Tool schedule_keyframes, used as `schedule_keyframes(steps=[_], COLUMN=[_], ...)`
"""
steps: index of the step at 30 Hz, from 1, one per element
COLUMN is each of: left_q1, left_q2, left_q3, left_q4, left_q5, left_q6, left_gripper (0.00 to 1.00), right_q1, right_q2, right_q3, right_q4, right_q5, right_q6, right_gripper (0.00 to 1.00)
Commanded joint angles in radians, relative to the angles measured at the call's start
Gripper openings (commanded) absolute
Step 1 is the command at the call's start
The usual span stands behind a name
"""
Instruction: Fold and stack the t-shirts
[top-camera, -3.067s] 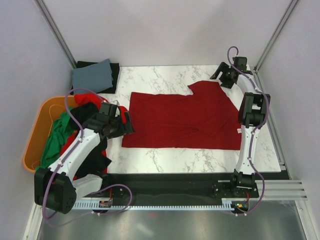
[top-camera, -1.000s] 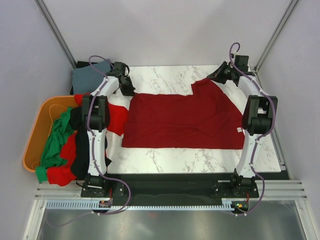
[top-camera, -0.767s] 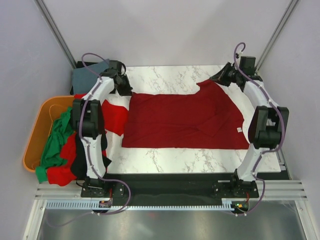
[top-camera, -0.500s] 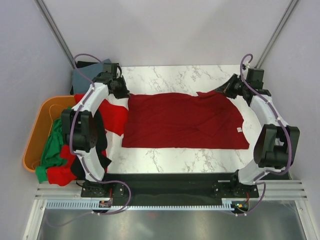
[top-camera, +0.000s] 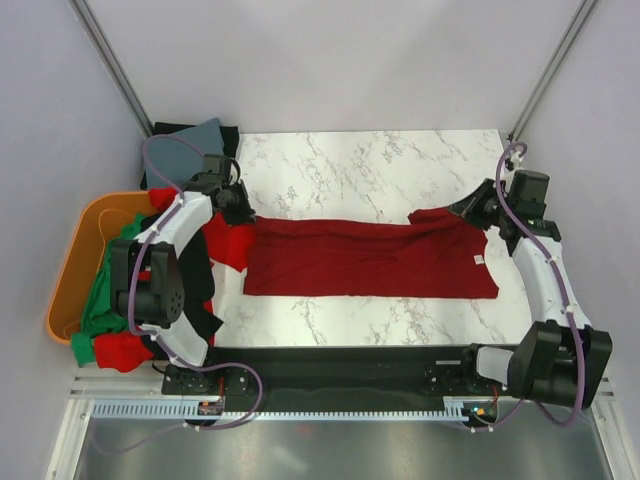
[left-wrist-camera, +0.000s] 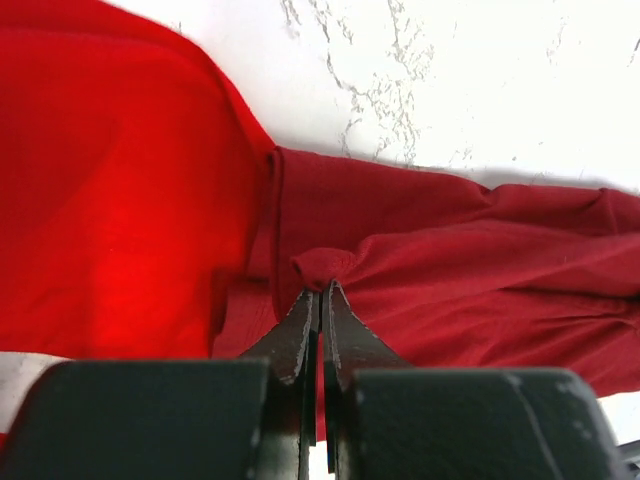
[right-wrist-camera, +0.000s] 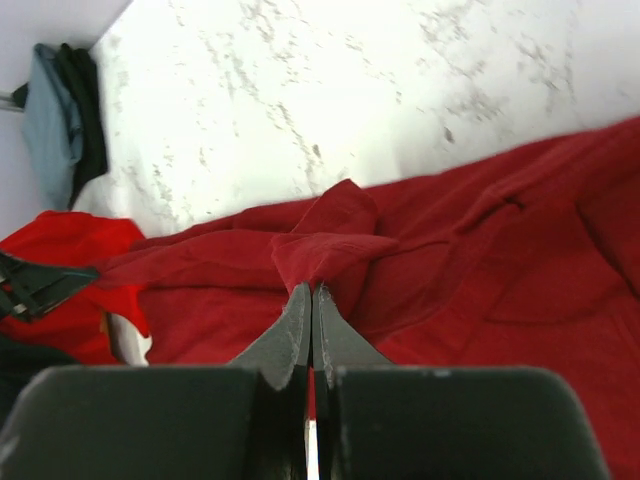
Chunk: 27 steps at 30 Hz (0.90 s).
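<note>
- Left hand clamped on far-left corner of the dark red t-shirt; right hand clamped on its far-right corner.
- Versus earlier frame: both hands are nearer the bases, far edge dragged forward, shirt shallower.
- Shirt spans the surface between hands.
- Arms bow outward, wrists turned inward.

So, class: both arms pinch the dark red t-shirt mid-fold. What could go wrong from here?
1. The left fingers and right fingers each pinch only a small bunch of the dark red t-shirt; it may slip.
2. The bright red t-shirt lies against the left corner and could get dragged along.
3. Cloth bunches near the right fingers, so the fold may land uneven.
</note>
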Motion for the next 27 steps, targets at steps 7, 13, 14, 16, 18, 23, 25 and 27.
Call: schedule_keyframes(steps=[7,13,14,16,18,23,25,27], left_q1=[0.015,0.016,0.016,0.016,0.016,0.024,0.026,0.024], left_q2=[-0.148,-0.217,-0.228,-0.27,-0.297,-0.347,-0.346,-0.35], left_q3=[-0.117,-0.203,-0.218,-0.27,-0.319,-0.353,-0.332,-0.31], left_q4=[0.077,0.076,0.073,0.073,0.071,0.056,0.048,0.05], left_q5=[-0.067,-0.084,-0.093,-0.116,-0.145,-0.224,-0.216,-0.195], left_q6=[0.053,0.034,0.025,-0.005,-0.028,-0.072,-0.059,-0.049], left_gripper=[0.02,0.17,0.22,0.46,0.69,0.74,0.73,0.72], right_q1=[-0.053,-0.086,-0.09,-0.092,-0.096,-0.109,-0.109,-0.109], right_q2=[-0.166,-0.231,-0.267,-0.304,-0.354,-0.457,-0.492,-0.499], right_q3=[-0.226,-0.356,-0.376,-0.424,-0.461,-0.49,-0.495,-0.499], right_q4=[-0.031,-0.043,-0.046,-0.06,-0.065,-0.08,-0.085,-0.077], right_q5=[0.125,0.172,0.18,0.215,0.223,0.269,0.287,0.255], right_q6=[0.047,0.118,0.132,0.17,0.187,0.257,0.268,0.27], right_gripper=[0.0,0.0,0.0,0.11,0.48,0.79,0.79,0.79])
